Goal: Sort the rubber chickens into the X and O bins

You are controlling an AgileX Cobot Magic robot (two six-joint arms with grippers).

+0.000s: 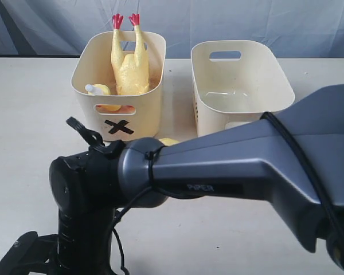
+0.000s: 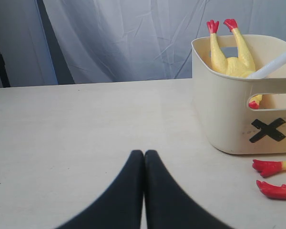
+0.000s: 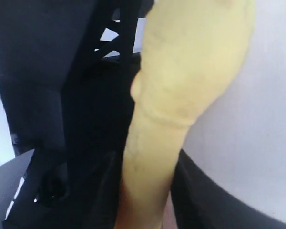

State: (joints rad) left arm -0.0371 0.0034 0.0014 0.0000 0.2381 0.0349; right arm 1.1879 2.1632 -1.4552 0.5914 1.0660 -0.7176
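Observation:
The X bin (image 1: 119, 100) holds one rubber chicken (image 1: 129, 63) standing feet up, and a second with a white squeaker tube (image 1: 94, 89). To its right stands the other cream bin (image 1: 241, 86) with nothing in it; the arm hides its mark. My right gripper (image 3: 152, 191) is shut on the yellow neck of a third chicken (image 3: 181, 86). A bit of yellow (image 1: 168, 141) peeks over the right arm in front of the X bin. Two red feet (image 2: 269, 167) show low beside the X bin (image 2: 238, 114). My left gripper (image 2: 144, 153) is shut with nothing in it, over bare table.
The grey right arm (image 1: 235, 166) crosses the foreground of the exterior view and hides its own gripper and the table in front of the bins. Black arm parts (image 1: 23, 255) sit at the lower left. A wrinkled grey curtain (image 1: 218, 23) hangs behind the table.

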